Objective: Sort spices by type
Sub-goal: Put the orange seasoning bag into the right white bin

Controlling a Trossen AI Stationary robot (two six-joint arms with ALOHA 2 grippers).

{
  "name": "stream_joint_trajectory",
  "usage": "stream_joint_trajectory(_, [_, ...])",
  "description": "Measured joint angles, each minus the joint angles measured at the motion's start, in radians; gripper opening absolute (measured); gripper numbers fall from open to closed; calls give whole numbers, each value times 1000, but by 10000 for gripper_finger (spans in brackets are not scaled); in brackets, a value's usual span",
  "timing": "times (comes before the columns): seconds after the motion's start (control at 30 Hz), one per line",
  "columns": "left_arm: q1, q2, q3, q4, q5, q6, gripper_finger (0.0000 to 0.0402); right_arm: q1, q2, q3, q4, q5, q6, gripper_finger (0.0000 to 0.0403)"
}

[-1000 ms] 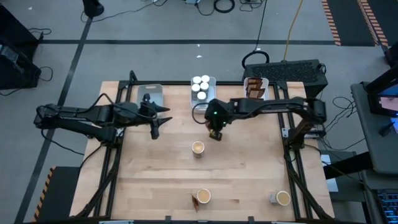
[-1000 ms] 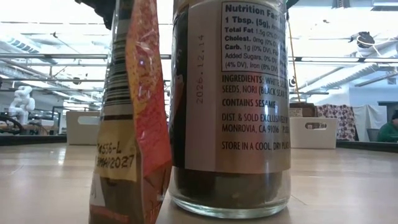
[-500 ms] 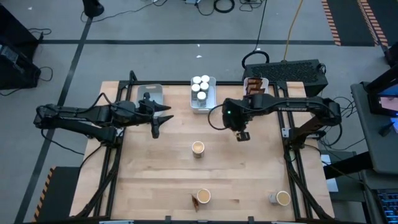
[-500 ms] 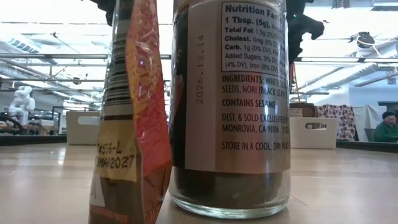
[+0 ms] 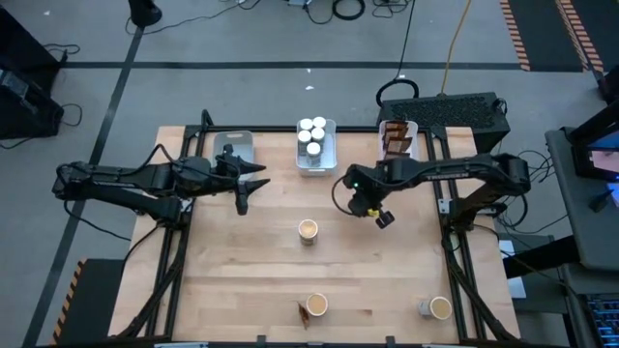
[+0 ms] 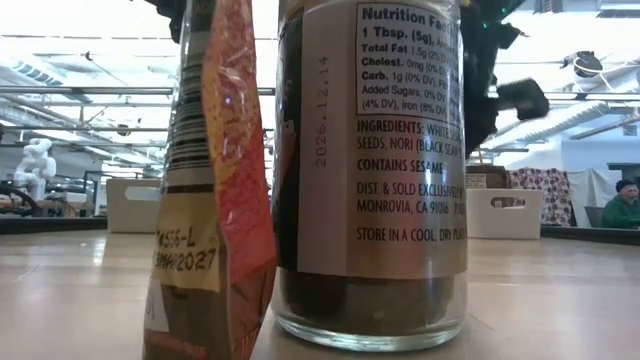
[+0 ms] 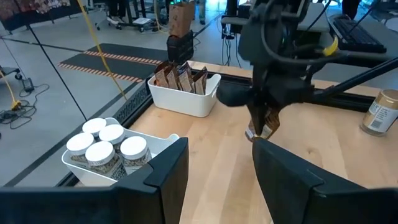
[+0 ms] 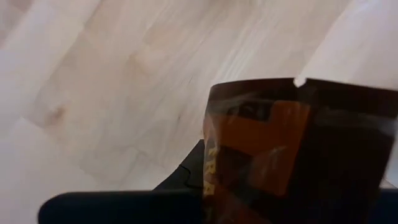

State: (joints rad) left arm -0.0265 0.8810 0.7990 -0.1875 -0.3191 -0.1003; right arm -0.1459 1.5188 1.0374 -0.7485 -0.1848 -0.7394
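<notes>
My right gripper (image 5: 379, 214) hangs over the middle-right of the table, shut on a dark brown pouch (image 7: 263, 129) with orange print. The white tray of pouches (image 5: 397, 136) stands at the far edge beyond it. White-capped jars (image 5: 311, 135) fill the white tray at far centre. Tan-topped tubs stand on the table at the centre (image 5: 308, 229), near centre (image 5: 316, 304) and near right (image 5: 440, 307). Another pouch (image 5: 302, 312) leans beside the near-centre tub. My left gripper (image 5: 242, 201) waits open over the table's left part, near the grey tray (image 5: 232, 147). My right gripper pinches the pouch's upper end (image 7: 266, 118) between its two fingers, coming from above and pointing down. The pouch hangs below the fingers, lifted clear of the table. In the right wrist view its printed face (image 8: 292, 149) fills the space ahead of the fingers.
The low view is mostly blocked by the near pouch (image 6: 210, 200) and the glass tub (image 6: 370, 170) standing close to the camera. Bare wood lies between the centre tub and the far trays. A dark case (image 5: 445, 111) sits beyond the far right corner.
My right gripper has carried the pouch from the table's centre toward the right edge, then slightly toward the near edge, turning at the wrist as it went. The left arm has kept still.
</notes>
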Motion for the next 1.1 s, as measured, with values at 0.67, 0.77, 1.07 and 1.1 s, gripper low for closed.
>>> stream_joint_trajectory(0.67, [0, 0, 0, 0, 0, -25, 183, 53, 0, -187, 108, -96, -343, 45])
stream_joint_trajectory(0.77, [0, 0, 0, -1, 0, -25, 183, 58, 0, -195, 104, -61, -393, 45])
stream_joint_trajectory(1.07, [0, 0, 0, 0, 0, -27, 183, 69, 0, -196, 110, -49, -391, 45])
stream_joint_trajectory(1.1, [0, 0, 0, 0, 0, -33, 183, 71, 0, -196, 110, -51, -392, 45])
